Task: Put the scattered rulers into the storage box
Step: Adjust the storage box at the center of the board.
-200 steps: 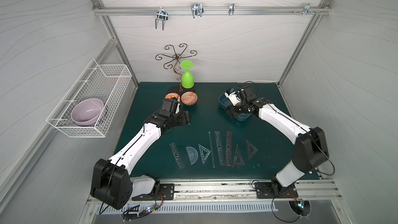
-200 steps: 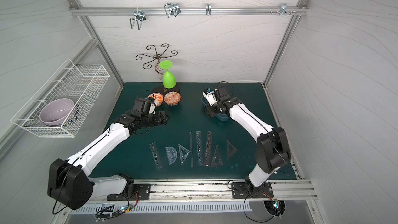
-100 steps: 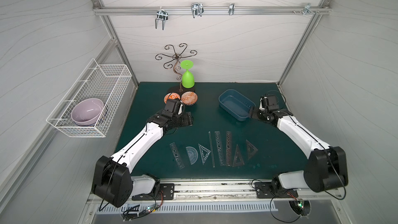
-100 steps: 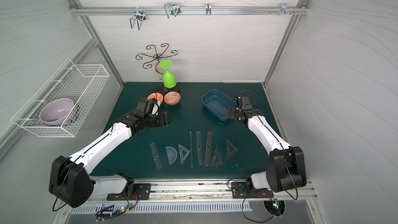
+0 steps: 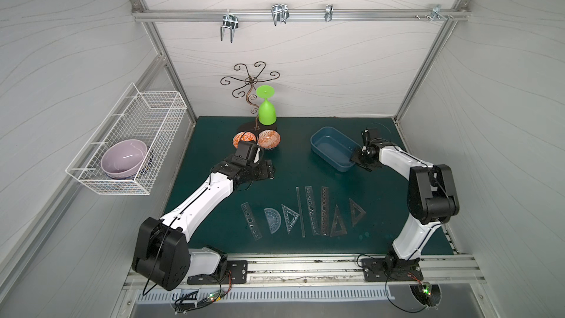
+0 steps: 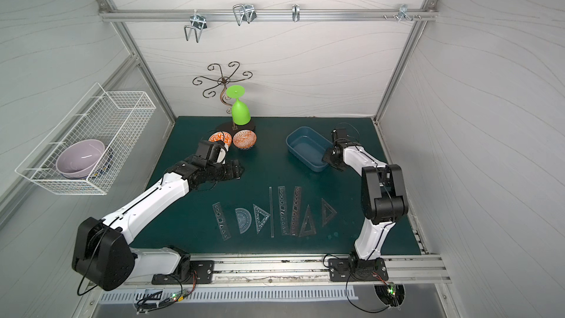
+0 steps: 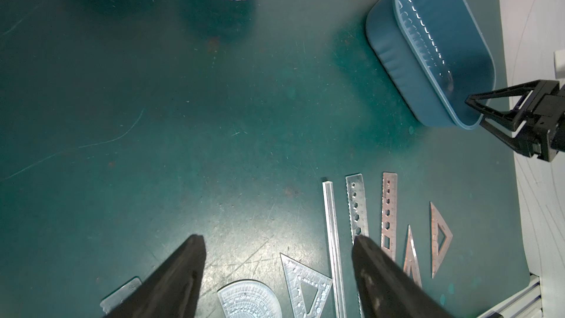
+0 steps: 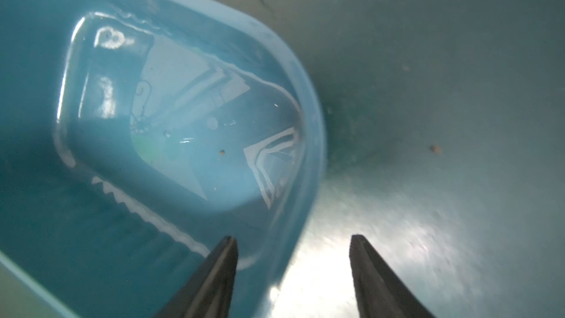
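Evidently box-positioning step: right gripper has jaws apart, astride end rim of storage box, not clamped. Box empty, at back right of mat. Rulers lie in row near front, well apart from box. Left gripper spread wide, empty. Next, likely: pinch rim, drag box nearer rulers.

Right tool off storage box top, now straddling near-end rim; left tool edged inward.

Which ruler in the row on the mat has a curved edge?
The protractor, second from the left arm's end of the row in both top views. It is half-round; the others are straight strips or triangles.
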You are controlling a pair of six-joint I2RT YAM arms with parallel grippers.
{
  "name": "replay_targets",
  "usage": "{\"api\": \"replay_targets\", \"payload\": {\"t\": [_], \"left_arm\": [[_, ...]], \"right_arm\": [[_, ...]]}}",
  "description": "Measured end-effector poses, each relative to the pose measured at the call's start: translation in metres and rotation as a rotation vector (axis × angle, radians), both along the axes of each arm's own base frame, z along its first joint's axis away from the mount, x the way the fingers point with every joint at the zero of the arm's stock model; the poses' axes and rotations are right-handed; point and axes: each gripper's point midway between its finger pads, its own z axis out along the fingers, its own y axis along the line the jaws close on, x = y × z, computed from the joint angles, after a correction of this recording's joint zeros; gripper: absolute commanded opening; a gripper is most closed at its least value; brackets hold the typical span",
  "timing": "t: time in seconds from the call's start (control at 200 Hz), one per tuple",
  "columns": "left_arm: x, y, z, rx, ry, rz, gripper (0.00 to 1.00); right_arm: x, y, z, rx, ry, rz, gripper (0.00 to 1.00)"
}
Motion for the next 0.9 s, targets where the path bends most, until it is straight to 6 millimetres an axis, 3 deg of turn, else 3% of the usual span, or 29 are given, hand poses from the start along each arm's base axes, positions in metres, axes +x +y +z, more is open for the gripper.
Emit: {"api": "replay_targets", "payload": {"t": [0.515,0.9], "left_arm": [[0.000,0.000,-0.007,0.008,0.019,0.000,0.80],[0.000,0.000,-0.007,0.008,0.018,-0.001,0.80]], "right_arm": [[0.037,0.022,0.009,-0.007,-0.084,0.224,0.39],[0.048,0.043,0.016,0.019,-0.138,0.399,0.28]]}}
